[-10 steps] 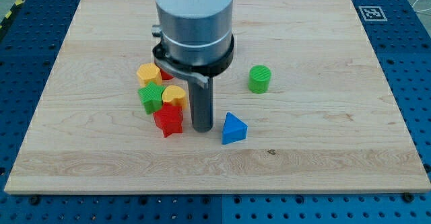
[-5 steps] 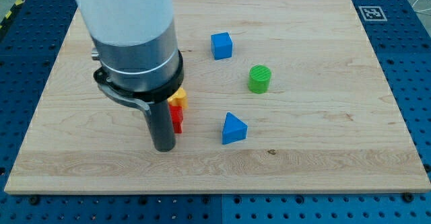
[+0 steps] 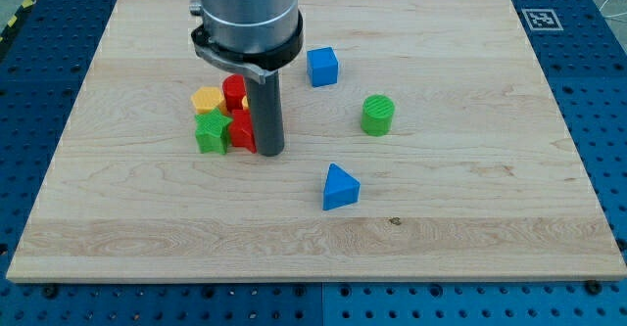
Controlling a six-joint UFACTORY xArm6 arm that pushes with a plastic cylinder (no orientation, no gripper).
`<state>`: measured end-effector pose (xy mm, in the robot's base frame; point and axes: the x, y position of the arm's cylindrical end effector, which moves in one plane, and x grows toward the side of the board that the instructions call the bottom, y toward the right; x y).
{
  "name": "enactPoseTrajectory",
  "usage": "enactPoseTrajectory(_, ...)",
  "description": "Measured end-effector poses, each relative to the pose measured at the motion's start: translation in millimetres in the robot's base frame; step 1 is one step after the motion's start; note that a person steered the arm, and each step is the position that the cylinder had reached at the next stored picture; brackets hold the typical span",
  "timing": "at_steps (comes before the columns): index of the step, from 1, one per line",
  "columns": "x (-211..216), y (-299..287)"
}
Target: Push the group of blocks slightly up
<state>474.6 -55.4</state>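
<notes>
A tight group of blocks sits left of the board's centre: a yellow-orange hexagon, a red cylinder, a green star-shaped block and a red star-shaped block. A sliver of yellow shows between the red blocks and the rod. My tip rests on the board against the right side of the red star block, at the group's lower right. The rod hides part of the group.
A blue cube lies to the upper right of the group, a green cylinder farther right, and a blue triangular block below them. A marker tag is at the board's top right corner.
My tip has swept from below the group up and to the right. The group has shifted toward the view's top and is packed tighter. The yellow heart-shaped block is now mostly hidden.
</notes>
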Motion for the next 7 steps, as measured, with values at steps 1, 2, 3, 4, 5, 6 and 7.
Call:
enactPoseTrajectory(1, -15, 0)
enactPoseTrajectory(2, -21, -1)
enactPoseTrajectory(3, -8, -5)
enactPoseTrajectory(4, 15, -21)
enactPoseTrajectory(5, 22, -39)
enactPoseTrajectory(6, 25, -43)
enactPoseTrajectory(7, 23, -43)
